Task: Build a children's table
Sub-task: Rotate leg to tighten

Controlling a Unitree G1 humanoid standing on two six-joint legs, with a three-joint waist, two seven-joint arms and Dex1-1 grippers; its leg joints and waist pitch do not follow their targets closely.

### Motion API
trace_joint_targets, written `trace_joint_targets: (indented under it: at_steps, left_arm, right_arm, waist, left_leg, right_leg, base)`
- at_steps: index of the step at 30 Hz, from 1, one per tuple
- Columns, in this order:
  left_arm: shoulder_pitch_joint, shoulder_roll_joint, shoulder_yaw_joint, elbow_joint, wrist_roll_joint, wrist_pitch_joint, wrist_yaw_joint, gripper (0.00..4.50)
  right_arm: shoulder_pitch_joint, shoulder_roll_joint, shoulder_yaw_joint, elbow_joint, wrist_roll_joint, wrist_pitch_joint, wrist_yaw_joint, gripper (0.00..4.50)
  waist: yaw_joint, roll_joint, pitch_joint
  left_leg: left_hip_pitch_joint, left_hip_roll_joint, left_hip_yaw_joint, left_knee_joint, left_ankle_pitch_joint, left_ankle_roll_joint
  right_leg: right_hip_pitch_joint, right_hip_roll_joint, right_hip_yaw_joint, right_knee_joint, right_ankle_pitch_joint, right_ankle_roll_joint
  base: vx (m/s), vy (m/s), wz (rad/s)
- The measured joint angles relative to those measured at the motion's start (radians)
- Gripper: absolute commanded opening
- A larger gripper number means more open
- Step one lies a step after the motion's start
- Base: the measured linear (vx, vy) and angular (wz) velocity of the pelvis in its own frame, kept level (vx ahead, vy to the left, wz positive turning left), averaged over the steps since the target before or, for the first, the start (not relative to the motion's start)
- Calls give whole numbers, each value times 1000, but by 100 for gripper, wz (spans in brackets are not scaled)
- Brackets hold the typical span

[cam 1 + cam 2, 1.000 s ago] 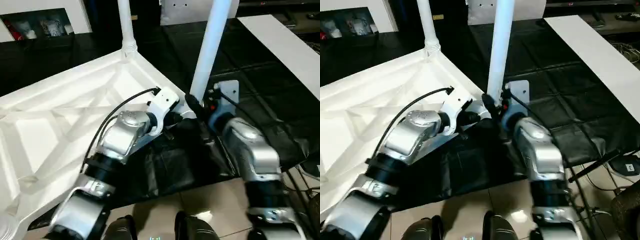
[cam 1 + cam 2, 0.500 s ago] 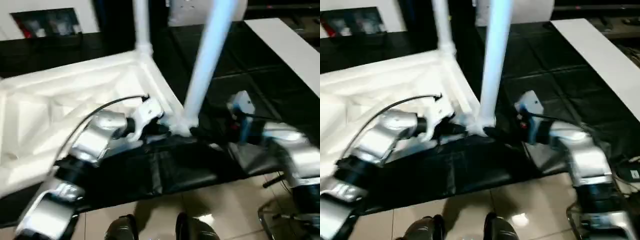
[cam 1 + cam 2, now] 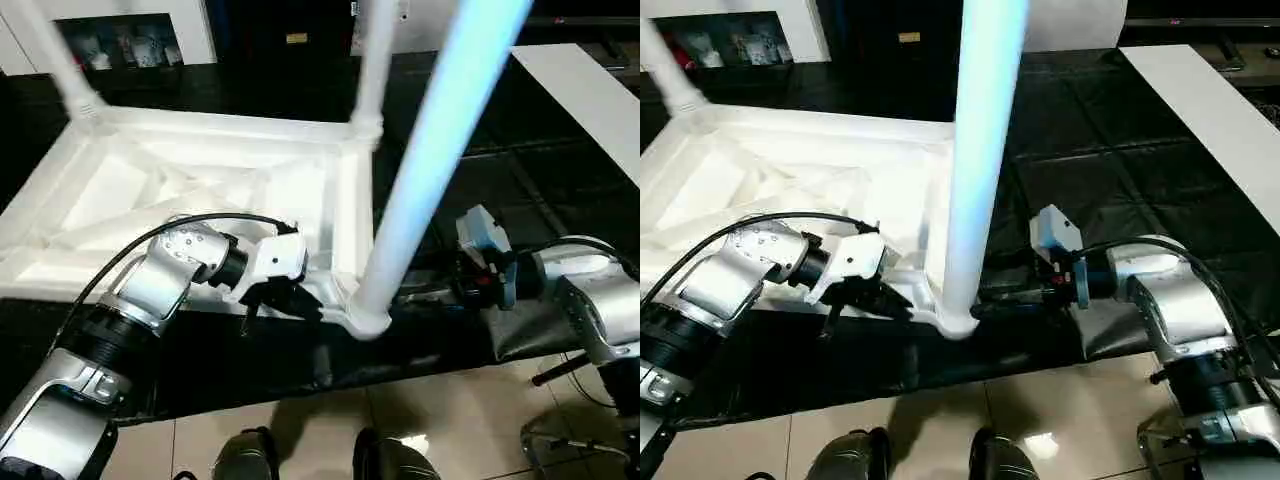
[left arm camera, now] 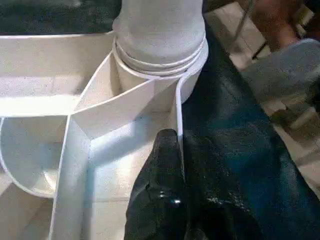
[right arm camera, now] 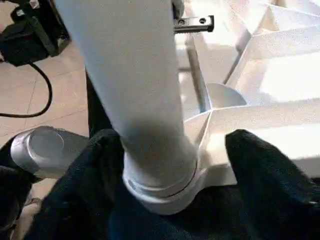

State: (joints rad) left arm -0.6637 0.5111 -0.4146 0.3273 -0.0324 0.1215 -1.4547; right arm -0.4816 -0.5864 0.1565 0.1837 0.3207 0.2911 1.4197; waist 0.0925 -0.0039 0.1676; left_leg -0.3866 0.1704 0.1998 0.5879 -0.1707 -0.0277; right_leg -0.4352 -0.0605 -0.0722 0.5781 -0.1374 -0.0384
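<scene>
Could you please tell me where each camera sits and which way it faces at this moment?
Left and right eye views: on the head, looking down over both silver forearms at the upturned table top.
Left wrist view: along the shut left end effector at the corner socket.
Right wrist view: between the open right end effector fingers at the near leg.
Shared: that leg in its socket.

Bright overhead light — white plastic glares, blurred.

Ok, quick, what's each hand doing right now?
Left hand: closed, pinching the table top's rim beside the corner socket.
Right hand: fingers open on either side of the leg base, not clamped.
</scene>
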Motion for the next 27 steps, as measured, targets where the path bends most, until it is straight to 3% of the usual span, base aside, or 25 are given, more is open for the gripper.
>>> trace_joint_targets:
  at_steps: [1, 9, 10, 16, 21, 25, 27]
  left_arm:
    - [-3, 0, -3, 1, 1, -2, -2, 0]
    - [-7, -9, -10, 1, 1, -12, -5, 0]
    - [-10, -9, -12, 5, 1, -15, -5, 0]
    - [-14, -7, -12, 13, -1, -13, -12, 0]
    - [-9, -22, 5, -11, -13, 90, 8, 0]
    - [-7, -47, 26, -28, -13, 185, 82, 0]
    - [-6, -84, 66, -25, 3, 268, 182, 0]
  right_arm:
    - [0, 8, 6, 2, 0, -5, 5, 311]
    - [-2, 45, 36, 21, 0, -15, 20, 255]
    - [-3, 50, 41, 24, 0, -14, 22, 229]
    - [-7, 52, 42, 24, 7, 16, 26, 203]
    - [23, 40, 20, -39, 26, 83, -21, 198]
    - [28, 59, -9, -65, 24, 150, -121, 198]
    - [25, 114, -46, -68, -5, 205, -249, 198]
  waist:
    - [0, 0, 0]
    - [1, 0, 0]
    - [1, 0, 0]
    - [2, 0, 0]
    - [7, 0, 0]
    - [-4, 0, 0]
    - [-16, 0, 0]
  left_leg:
    - [0, 0, 0, 0, 0, 0]
    - [-1, 0, 0, 0, 0, 0]
    - [-1, 0, 0, 0, 0, 0]
    - [-1, 0, 0, 0, 0, 0]
    - [-1, 0, 0, 0, 0, 0]
    - [1, 0, 0, 0, -2, -4]
    - [2, 0, 0, 1, -1, -5]
  right_leg:
    - [0, 0, 0, 0, 0, 0]
    - [-1, 0, 0, 0, 0, 0]
    - [-1, 0, 0, 0, 0, 0]
    - [0, 0, 0, 0, 0, 0]
    - [0, 0, 0, 0, 0, 0]
    - [0, 0, 0, 0, 0, 0]
    - [0, 1, 0, 0, 0, 0]
  base:
    - [0, 0, 0]
    - [0, 0, 0]
    - [0, 0, 0]
    - [0, 0, 0]
    - [0, 0, 0]
    - [0, 0, 0]
    - [0, 0, 0]
